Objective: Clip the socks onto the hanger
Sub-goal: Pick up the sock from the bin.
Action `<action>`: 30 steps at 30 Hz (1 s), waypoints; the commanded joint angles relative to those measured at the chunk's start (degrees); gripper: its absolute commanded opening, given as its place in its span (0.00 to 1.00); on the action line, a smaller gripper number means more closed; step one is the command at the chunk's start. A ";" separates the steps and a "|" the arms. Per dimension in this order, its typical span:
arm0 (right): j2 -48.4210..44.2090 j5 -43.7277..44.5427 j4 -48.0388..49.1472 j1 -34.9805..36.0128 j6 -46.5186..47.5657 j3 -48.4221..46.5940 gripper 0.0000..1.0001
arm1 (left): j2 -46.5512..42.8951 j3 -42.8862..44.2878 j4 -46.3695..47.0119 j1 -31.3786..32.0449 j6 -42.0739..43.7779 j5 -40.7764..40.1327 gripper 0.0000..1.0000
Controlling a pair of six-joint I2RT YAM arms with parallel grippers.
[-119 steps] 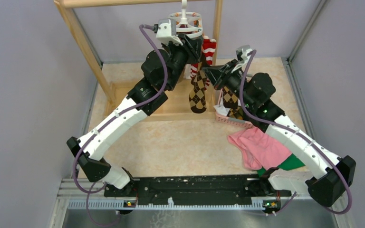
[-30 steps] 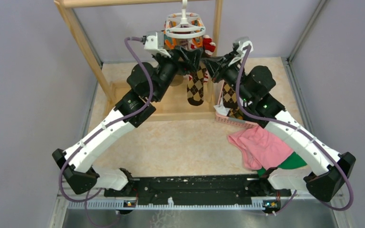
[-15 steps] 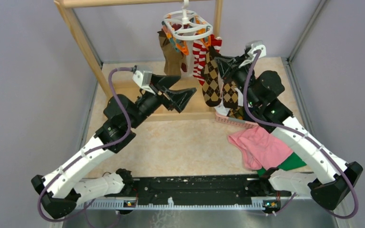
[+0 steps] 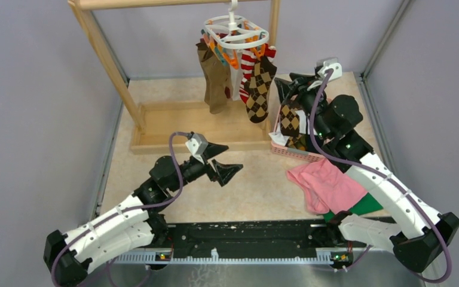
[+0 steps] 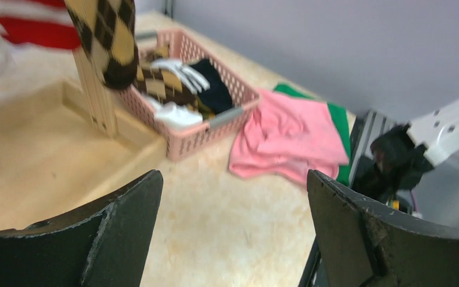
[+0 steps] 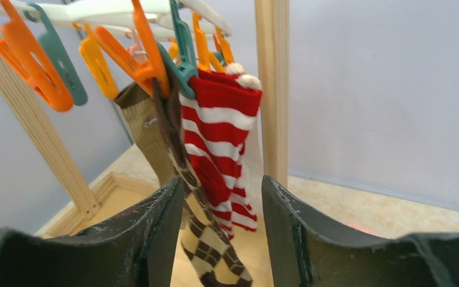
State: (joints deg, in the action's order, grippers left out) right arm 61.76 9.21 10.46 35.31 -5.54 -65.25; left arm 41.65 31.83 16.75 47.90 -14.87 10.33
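Observation:
The white hanger point(image 4: 233, 37) hangs from the wooden rack with orange and teal clips point(image 6: 155, 60). A plain brown sock point(image 4: 215, 78), a red-white striped sock point(image 4: 250, 63) and an argyle sock point(image 4: 258, 89) are clipped to it. My right gripper point(image 4: 282, 84) stands just right of the argyle sock point(image 6: 206, 239), open, with the sock hanging free just past its fingers point(image 6: 155, 239). The striped sock point(image 6: 221, 137) hangs behind. More socks point(image 5: 179, 89) lie in the pink basket point(image 5: 215, 116). My left gripper point(image 4: 234, 157) is open and empty, well above the table, and faces the basket.
The pink basket point(image 4: 293, 149) sits at the right foot of the wooden rack point(image 4: 104, 54), whose upright point(image 6: 273, 89) stands just behind the hanger. A pink cloth point(image 4: 326, 185) over a green cloth point(image 4: 367, 204) lies by the right arm's base.
My left arm has drawn back from the hanger and down toward the near table, its gripper open. My right gripper has opened and let go of the argyle sock, which now hangs clipped.

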 commanded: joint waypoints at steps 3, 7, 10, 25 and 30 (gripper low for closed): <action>-4.47 -2.34 0.90 -2.93 -1.36 4.02 0.56 | -1.42 -9.44 12.35 0.02 -0.51 3.48 0.96; -6.14 -3.85 -0.49 -3.68 -1.68 7.43 0.58 | -0.86 -12.89 15.11 0.00 0.13 2.51 0.96; -8.49 -5.83 -0.28 -4.50 -3.32 11.83 0.59 | 0.33 -15.35 17.86 0.06 0.41 1.70 0.97; -5.73 -21.22 13.85 -24.34 -19.92 33.63 0.69 | 15.94 -22.04 35.07 -0.17 -2.18 1.79 0.99; 4.84 -20.03 17.77 -24.92 -20.16 32.12 0.69 | 19.58 -21.82 37.85 -0.50 -2.99 2.82 0.99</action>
State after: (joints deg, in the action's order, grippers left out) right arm 60.99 -7.57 19.92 10.66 -22.52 -31.42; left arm 59.35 8.95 46.94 47.77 -16.91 11.44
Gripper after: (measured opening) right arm 0.685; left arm 0.987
